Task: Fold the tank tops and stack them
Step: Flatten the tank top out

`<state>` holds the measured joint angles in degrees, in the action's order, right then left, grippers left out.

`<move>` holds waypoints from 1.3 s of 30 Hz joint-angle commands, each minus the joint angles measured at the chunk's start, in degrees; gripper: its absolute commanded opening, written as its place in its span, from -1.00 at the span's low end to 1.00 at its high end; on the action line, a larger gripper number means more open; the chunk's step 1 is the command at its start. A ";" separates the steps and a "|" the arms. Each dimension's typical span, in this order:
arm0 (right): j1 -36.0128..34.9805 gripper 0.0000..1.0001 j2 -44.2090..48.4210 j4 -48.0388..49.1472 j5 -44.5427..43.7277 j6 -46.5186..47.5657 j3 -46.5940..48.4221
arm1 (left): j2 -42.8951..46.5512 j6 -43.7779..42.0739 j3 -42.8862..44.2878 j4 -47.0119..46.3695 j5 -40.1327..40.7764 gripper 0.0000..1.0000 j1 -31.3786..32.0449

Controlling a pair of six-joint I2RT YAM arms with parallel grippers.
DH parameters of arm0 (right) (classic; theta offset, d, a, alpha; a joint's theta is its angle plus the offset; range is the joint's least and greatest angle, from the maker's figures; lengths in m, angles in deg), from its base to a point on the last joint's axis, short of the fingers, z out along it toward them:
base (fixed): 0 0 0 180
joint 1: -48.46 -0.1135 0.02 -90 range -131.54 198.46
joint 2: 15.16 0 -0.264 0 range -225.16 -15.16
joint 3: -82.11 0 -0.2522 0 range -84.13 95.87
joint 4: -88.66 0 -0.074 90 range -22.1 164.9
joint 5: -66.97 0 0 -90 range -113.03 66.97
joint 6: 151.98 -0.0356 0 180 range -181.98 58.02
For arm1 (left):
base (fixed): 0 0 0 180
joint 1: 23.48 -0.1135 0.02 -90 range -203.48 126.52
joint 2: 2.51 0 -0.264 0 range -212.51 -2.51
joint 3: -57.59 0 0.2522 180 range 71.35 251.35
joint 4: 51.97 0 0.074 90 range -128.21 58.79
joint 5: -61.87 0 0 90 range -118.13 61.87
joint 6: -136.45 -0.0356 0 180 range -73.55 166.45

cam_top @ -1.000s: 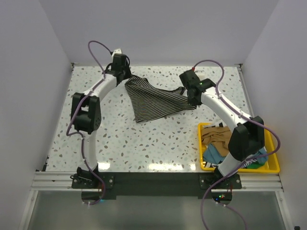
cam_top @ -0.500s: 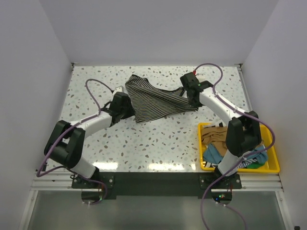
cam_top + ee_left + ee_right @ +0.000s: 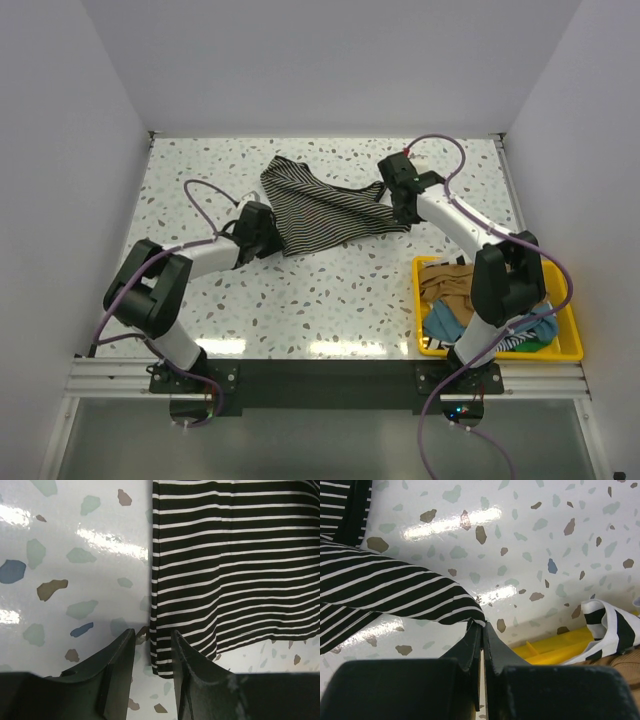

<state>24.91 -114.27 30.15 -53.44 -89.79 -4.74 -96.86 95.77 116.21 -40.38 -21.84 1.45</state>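
A thin-striped black-and-white tank top (image 3: 322,210) lies spread and rumpled on the speckled table (image 3: 300,300). My left gripper (image 3: 268,232) sits low at its near-left corner. In the left wrist view the jaws (image 3: 152,636) stand open a little, and the hem corner of the striped top (image 3: 230,555) lies between them. My right gripper (image 3: 401,207) is at the top's right end. The right wrist view shows it (image 3: 482,625) shut on a pinched corner of the striped cloth (image 3: 390,585), just above the table.
A yellow bin (image 3: 572,345) stands at the near right beside the right arm. It holds a tan-brown top (image 3: 450,283), a teal one (image 3: 447,320) and a broad-striped one (image 3: 610,625). White walls close in the table on three sides.
My left arm moved away from the top's far-left corner and swung down to its near-left corner, its jaws narrowing. The far-left corner still lies on the table. The right gripper stayed shut.
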 commanded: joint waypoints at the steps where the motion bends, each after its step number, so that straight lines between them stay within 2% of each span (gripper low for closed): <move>1: 0.79 -1.00 0.41 2.04 0.53 0.30 -0.29 | 0.04 2.80 -0.83 -2.05 -0.66 -0.20 0.91; 6: 1.49 -1.00 1.11 2.92 1.50 0.48 -0.91 | -0.05 5.26 -0.83 1.21 2.68 -0.06 3.02; 11: 1.93 -1.00 1.46 3.27 2.02 0.74 -1.08 | -1.72 8.25 -0.13 5.51 4.35 -0.06 4.25; 17: 2.19 -1.00 2.08 3.88 3.43 0.92 -1.70 | -2.42 9.48 0.05 7.01 6.99 -0.41 4.25; 20: 2.46 -1.00 2.78 4.32 5.18 0.92 -1.96 | -1.81 7.81 0.93 7.01 9.00 -0.81 4.25; 21: 2.63 -1.00 3.39 4.41 5.89 1.09 -2.05 | -1.20 6.50 1.63 7.53 9.62 -0.88 4.25; 22: 2.81 -1.00 3.83 4.93 8.50 1.09 -2.23 | 0.55 5.62 2.07 7.97 10.15 -1.00 4.16; 24: 3.42 -1.00 4.89 5.64 11.94 1.18 -2.40 | 3.36 3.34 3.38 10.86 12.94 -1.00 4.08; 30: 4.91 -1.00 12.00 6.08 27.41 0.04 1.19 | 19.62 -4.56 10.93 17.71 15.07 -1.00 1.09; 34: 5.27 -1.00 17.01 3.63 34.80 -1.63 10.31 | 28.84 -9.32 22.51 22.73 15.34 -1.00 -0.40; 39: 5.36 -1.00 22.19 -0.50 39.29 -4.70 22.45 | 34.31 -12.93 37.10 27.92 13.85 -1.00 -0.41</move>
<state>30.00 -97.20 31.83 -20.22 -92.22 10.82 -65.45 87.62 146.31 -17.39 -8.79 1.25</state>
